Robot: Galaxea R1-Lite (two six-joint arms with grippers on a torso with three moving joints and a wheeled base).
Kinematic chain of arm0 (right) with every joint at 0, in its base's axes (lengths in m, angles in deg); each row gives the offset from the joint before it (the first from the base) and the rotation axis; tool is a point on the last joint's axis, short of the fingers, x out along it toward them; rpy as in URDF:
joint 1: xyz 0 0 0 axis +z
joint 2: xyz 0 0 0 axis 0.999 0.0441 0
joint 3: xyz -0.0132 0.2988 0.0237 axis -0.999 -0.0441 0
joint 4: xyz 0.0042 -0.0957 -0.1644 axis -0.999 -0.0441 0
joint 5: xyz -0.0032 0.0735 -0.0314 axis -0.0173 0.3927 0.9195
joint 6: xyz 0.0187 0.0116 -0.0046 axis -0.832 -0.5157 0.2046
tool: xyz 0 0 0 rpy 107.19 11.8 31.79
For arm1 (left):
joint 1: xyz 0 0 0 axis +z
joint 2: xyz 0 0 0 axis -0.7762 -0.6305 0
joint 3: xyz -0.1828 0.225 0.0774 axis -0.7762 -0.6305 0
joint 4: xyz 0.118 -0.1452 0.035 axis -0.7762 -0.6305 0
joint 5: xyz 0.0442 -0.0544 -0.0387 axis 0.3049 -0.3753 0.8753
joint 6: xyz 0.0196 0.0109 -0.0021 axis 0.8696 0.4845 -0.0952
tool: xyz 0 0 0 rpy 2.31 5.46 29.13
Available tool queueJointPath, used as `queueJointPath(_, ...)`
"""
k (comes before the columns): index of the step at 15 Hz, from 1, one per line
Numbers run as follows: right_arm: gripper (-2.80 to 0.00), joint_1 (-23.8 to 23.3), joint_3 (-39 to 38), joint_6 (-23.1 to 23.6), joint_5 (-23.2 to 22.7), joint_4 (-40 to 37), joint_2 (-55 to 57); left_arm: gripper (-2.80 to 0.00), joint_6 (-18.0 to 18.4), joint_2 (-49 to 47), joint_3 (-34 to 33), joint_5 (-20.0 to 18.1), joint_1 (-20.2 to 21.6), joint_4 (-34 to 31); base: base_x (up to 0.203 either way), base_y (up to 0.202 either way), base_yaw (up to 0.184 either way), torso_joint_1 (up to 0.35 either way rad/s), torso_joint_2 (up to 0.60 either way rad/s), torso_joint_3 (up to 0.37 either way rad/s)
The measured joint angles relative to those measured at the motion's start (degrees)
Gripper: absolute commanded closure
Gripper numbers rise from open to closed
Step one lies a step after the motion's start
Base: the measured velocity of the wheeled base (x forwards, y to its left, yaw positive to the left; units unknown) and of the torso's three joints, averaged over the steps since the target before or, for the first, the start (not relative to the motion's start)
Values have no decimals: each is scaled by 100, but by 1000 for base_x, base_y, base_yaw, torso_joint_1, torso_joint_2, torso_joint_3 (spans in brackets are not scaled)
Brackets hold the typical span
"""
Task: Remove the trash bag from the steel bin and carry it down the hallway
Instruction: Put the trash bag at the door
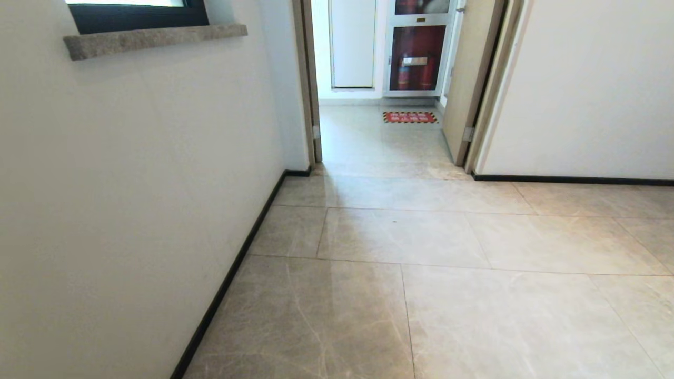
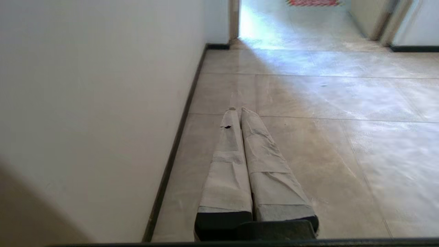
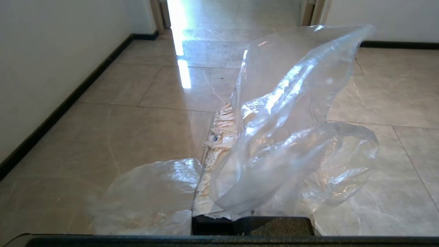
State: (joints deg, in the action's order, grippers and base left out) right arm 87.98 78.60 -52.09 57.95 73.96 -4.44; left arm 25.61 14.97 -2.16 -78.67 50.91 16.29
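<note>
The trash bag [image 3: 281, 113], thin clear crinkled plastic, billows up around my right gripper [image 3: 232, 109], which is shut on it. One tape-wrapped finger [image 3: 214, 151] shows beside the plastic; the other is hidden behind the bag. My left gripper [image 2: 237, 110] is shut and empty, held level above the floor near the left wall. Neither arm shows in the head view. The hallway [image 1: 421, 295] of grey-beige marbled tiles stretches ahead. The steel bin is out of view.
A pale wall [image 1: 131, 184] with a dark baseboard runs close along the left, with a stone window sill [image 1: 152, 39] above. Ahead is an open doorway [image 1: 379, 142] with a wood-coloured door [image 1: 466, 79], a red floor marking [image 1: 410, 117] and a cabinet of fire extinguishers [image 1: 417, 58].
</note>
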Motion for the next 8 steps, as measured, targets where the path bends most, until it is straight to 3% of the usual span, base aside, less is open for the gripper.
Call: queueJointPath(8, 0, 0, 0, 2, 1, 0, 0, 0, 0, 0, 0, 0, 0, -5, 190, 0, 0, 1, 4, 2)
